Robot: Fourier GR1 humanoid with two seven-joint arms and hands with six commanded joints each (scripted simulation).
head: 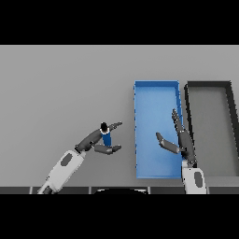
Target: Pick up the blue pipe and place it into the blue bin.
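Left hand (pixel 100 140) out over the table (pixel 56 93), fingers and thumb spread on both sides of the pipe (pixel 106 137). Looks like a loose cup round it, maybe just touching. Can't tell if the grip is tight yet. Not lifted, by the look of it.

Pipe small and blue, with a dark end showing on top (pixel 104 126). Seems to stand up on end, so the long way points up at the head. Sits right between the left thumb and fingers, so no reach needed, only a squeeze.

Bin (pixel 140 140) blue, long and open, off to the right of the pipe, close but not touching. Nothing seen in it. Dark bin (pixel 207 85) next to it, farther right. Wrong one, so best kept out of.

Right hand (pixel 179 140) up over the right edge of the blue bin, fingers straight, thumb out, holding nothing. Nearer the bin, but well apart from the pipe.

Left hand far nearer the pipe, so the pick looks like its job. Next, likely: close tight, lift straight up, carry right over the bin wall. Right hand may be in the way there.
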